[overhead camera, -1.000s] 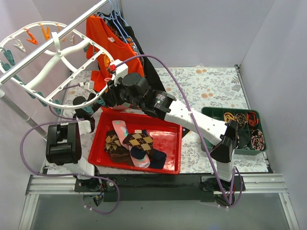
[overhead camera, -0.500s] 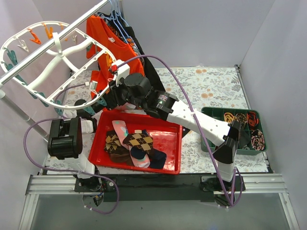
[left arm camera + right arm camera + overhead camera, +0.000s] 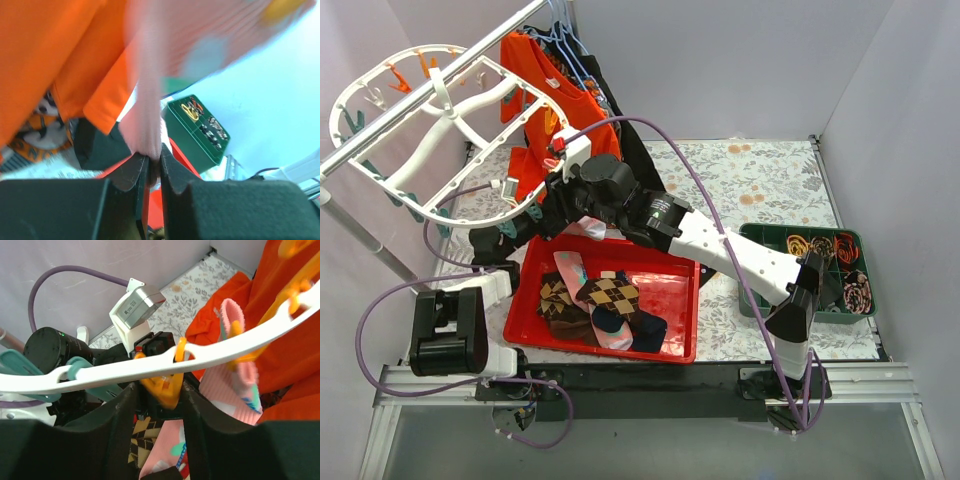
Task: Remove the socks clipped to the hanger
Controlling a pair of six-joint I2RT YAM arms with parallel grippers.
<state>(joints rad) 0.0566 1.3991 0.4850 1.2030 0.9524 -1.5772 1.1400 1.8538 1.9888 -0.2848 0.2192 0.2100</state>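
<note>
The white hanger [image 3: 442,100] hangs tilted from a metal rail at the back left. In the right wrist view its rim [image 3: 110,372] crosses just above my right gripper [image 3: 160,390], whose fingers press both sides of an orange clip [image 3: 167,387]. A pink sock [image 3: 235,385] hangs from the neighbouring orange clip. My left gripper [image 3: 154,167] is shut on the lower end of that pink sock [image 3: 145,100], which stretches upward, blurred. Seen from the top, both grippers meet under the hanger's near rim, left [image 3: 510,228] and right [image 3: 542,200]. Several loose socks [image 3: 605,300] lie in the red tray.
The red tray [image 3: 620,350] sits between the arm bases. An orange shirt [image 3: 535,90] and a dark garment hang on wire hangers [image 3: 565,40] just behind the grippers. A green compartment box [image 3: 760,240] stands at the right. The metal rail [image 3: 380,130] slants across the left.
My left gripper has shut on the pink sock and its arm has drawn back toward the near edge. The hanger has hardly moved. The right jaws have widened a little round the clip.
</note>
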